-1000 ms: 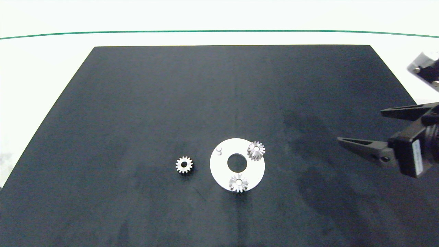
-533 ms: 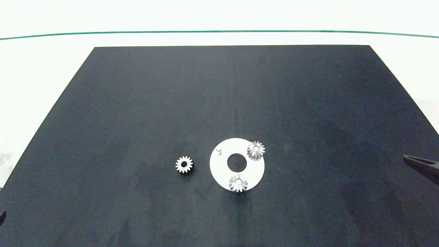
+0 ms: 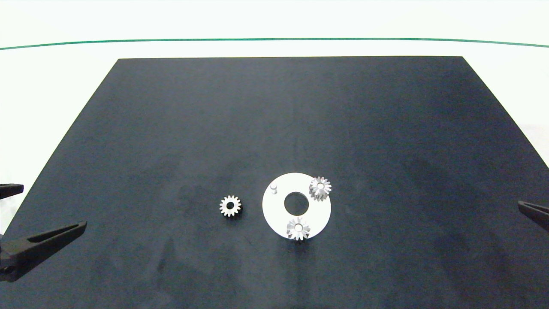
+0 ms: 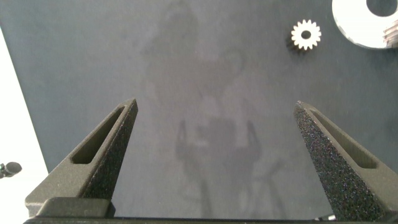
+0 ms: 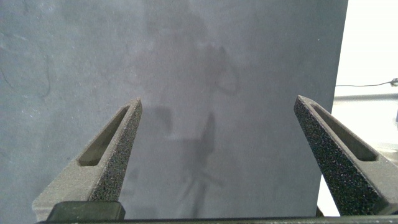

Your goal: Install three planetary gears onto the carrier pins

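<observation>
A white disc (image 3: 274,211) lies on the mat near the front centre. Two of its carrier pins hold planetary gears: one gear (image 3: 320,188) at the far right, another (image 3: 298,228) at the near edge. The third pin (image 3: 273,187), at the far left, is bare. A loose gear (image 3: 230,206) lies flat on the mat just left of the disc. My left gripper (image 3: 54,205) stands open at the left edge, far from the loose gear (image 4: 306,35) and disc (image 4: 351,22). My right gripper (image 5: 219,101) is open over bare mat, and one finger (image 3: 534,211) shows at the right edge.
A black mat (image 3: 274,120) covers most of the white table (image 3: 51,86). A green line (image 3: 274,39) runs along the back. The mat's right edge and white table (image 5: 370,50) lie beside the right gripper.
The right gripper has pulled back to the right edge, nearly out of the head view. The left gripper has come in from the left edge. Gears and disc have not moved.
</observation>
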You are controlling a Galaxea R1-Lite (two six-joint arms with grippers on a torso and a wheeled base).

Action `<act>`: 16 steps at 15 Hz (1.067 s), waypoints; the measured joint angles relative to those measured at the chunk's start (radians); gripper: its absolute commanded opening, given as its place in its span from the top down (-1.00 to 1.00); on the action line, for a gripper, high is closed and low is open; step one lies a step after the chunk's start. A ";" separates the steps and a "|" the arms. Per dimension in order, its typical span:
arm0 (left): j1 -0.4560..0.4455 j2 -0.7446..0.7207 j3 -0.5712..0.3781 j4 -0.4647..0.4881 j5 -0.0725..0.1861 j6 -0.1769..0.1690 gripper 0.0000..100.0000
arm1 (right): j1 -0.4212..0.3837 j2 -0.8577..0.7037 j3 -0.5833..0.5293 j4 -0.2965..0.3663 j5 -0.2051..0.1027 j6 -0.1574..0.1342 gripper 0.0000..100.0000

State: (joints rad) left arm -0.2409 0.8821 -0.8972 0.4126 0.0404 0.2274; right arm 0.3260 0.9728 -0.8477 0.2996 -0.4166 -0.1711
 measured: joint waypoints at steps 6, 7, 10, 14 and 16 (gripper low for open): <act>-0.124 0.043 0.048 -0.037 0.018 0.003 -1.00 | 0.010 -0.009 0.015 -0.002 0.000 -0.001 -1.00; -0.124 0.059 0.063 -0.076 0.024 0.004 -1.00 | 0.017 -0.013 0.017 -0.002 -0.001 -0.001 -1.00; -0.127 0.080 0.085 -0.084 0.062 0.010 -1.00 | 0.024 -0.019 0.020 -0.001 -0.001 -0.002 -1.00; -0.131 0.095 0.089 -0.068 0.084 0.021 -1.00 | 0.024 -0.024 0.021 -0.002 -0.020 -0.003 -1.00; -0.137 0.116 0.089 -0.065 0.105 0.024 -1.00 | 0.026 -0.024 0.021 -0.002 -0.022 -0.005 -1.00</act>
State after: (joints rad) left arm -0.3781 0.9981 -0.8085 0.3477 0.1455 0.2519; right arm 0.3515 0.9487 -0.8270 0.2977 -0.4383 -0.1764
